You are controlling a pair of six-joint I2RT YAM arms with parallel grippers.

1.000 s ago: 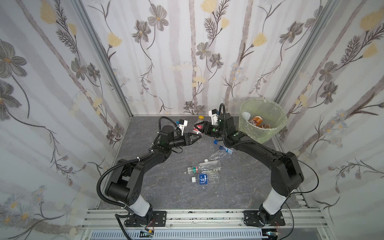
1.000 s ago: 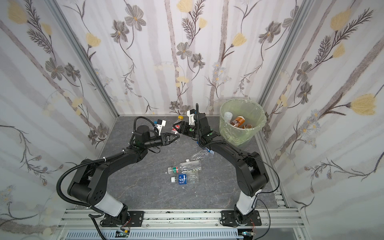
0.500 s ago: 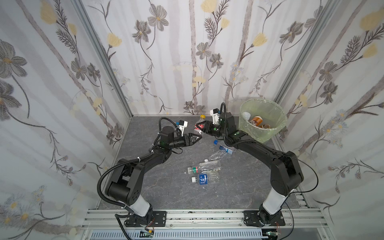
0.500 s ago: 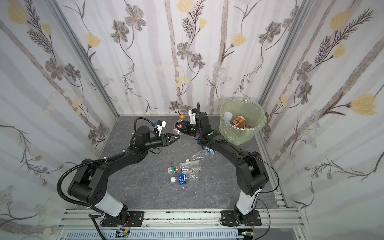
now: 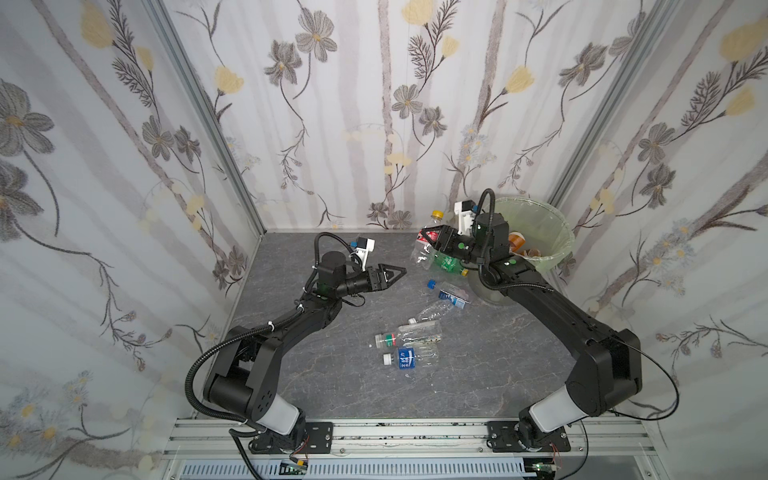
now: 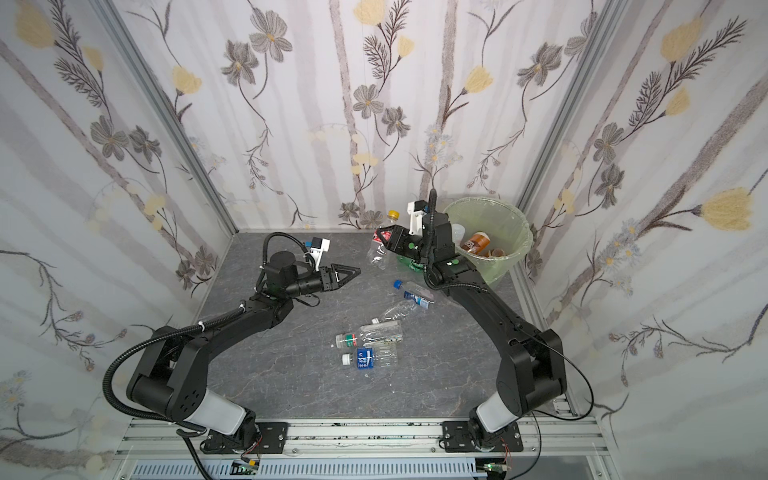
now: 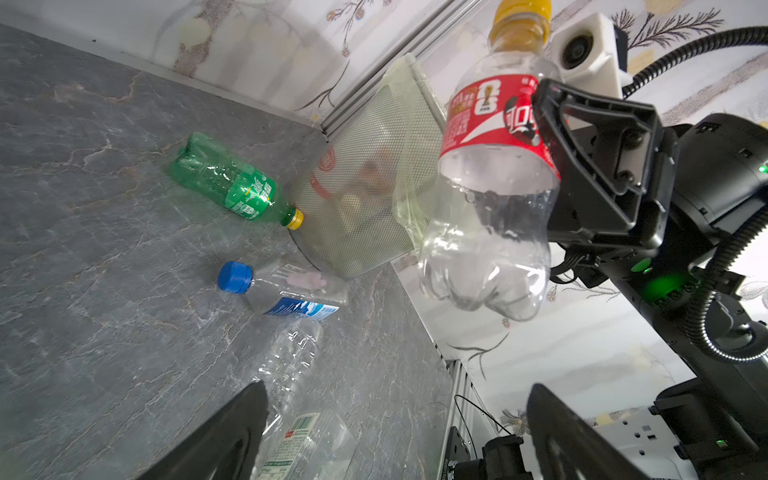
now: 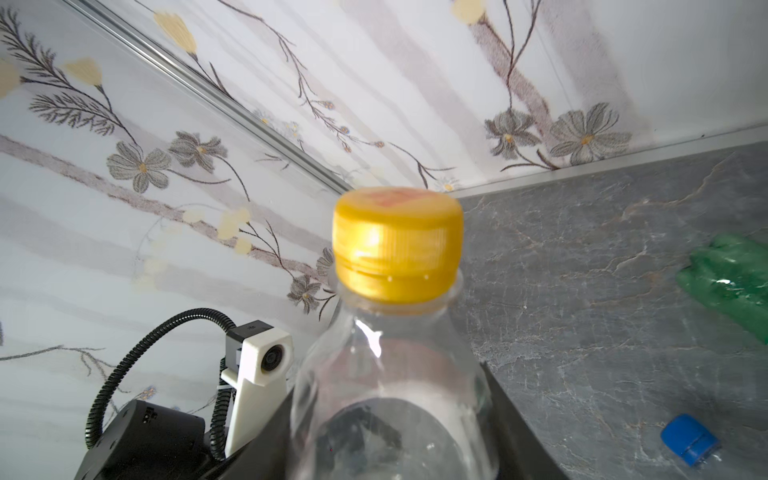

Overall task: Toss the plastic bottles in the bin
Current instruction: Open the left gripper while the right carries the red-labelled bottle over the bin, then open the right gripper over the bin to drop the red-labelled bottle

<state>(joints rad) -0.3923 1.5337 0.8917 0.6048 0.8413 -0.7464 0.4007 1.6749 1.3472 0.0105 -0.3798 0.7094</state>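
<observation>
— Where do your grippers stand?
— Nearest you, a blue-labelled bottle [image 5: 408, 358] lies on the table [image 5: 316, 374], short of your left gripper [image 5: 399, 273], which gapes wide and holds nothing.
— And the right?
— Your right gripper [image 5: 428, 239] is clamped on a red-labelled bottle [image 5: 419, 257], yellow cap up, clear of the table. A green bottle [image 5: 448, 262] lies beneath it; the bin [image 5: 559, 249] stands just to the right.

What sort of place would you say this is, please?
Probably a robot test booth: two arms bolted to an aluminium rail, floral panels boxing in a grey tabletop, plastic bottles strewn beside a bin.
</observation>
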